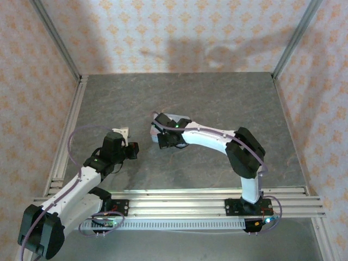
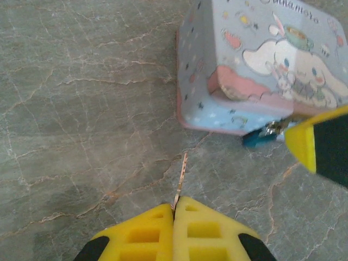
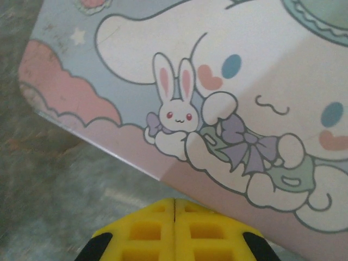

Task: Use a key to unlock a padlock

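"Padlock [image 2: 256, 138], where is it?"
"Small and blue on the grey surface [image 2: 81, 109], against the cartoon tin's [image 2: 261, 60] lower edge, just beside the right tool [image 3: 175, 204], whose pads are pressed together with nothing seen between."
"And the key [image 2: 182, 176]?"
"Pinched in the left tool [image 2: 175, 209], tip pointing toward the tin, apart from the padlock. Inserting and turning look not yet done."
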Robot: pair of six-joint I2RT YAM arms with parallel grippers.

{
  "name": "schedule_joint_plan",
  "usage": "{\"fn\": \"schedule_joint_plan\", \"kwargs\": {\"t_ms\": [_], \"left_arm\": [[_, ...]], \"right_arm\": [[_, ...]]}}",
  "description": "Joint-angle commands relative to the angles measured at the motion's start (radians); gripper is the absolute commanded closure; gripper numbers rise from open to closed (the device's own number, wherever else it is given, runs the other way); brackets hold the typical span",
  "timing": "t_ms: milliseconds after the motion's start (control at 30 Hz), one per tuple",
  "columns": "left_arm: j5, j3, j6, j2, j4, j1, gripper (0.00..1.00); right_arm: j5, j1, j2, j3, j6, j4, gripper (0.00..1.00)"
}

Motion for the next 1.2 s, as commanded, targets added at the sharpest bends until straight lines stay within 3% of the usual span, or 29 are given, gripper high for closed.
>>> {"fn": "schedule_joint_plan", "kwargs": {"t_ms": [0, 167, 367, 467, 700, 933, 1167], "left_arm": [[0.002, 0.003, -0.016, 0.015, 0.008, 0.010, 1.00], [0.020, 0.009, -0.016, 0.040, 0.006, 0.010, 1.00], [0.053, 0.053, -0.018, 0.074, -0.011, 0.010, 1.00], [0.066, 0.090, 0.005, 0.084, -0.056, 0.010, 1.00], [0.065, 0.083, 0.002, 0.064, -0.038, 0.009, 1.00], [0.092, 0.175, 0.070, 0.143, -0.107, 0.010, 1.00], [0.085, 0.142, 0.021, 0.173, -0.043, 0.009, 1.00]], "right_arm": [[0.077, -0.039, 0.028, 0.017, -0.034, -0.065, 0.98], [0.079, -0.041, -0.015, -0.042, 0.005, -0.012, 0.92], [0.139, -0.002, -0.042, -0.127, 0.091, 0.082, 0.57], [0.200, 0.011, -0.032, -0.125, 0.123, 0.093, 0.49], [0.310, 0.009, -0.042, -0.159, 0.246, 0.137, 0.44], [0.278, 0.005, -0.042, -0.175, 0.253, 0.152, 0.44], [0.244, 0.002, -0.021, -0.215, 0.267, 0.221, 0.43]]}}
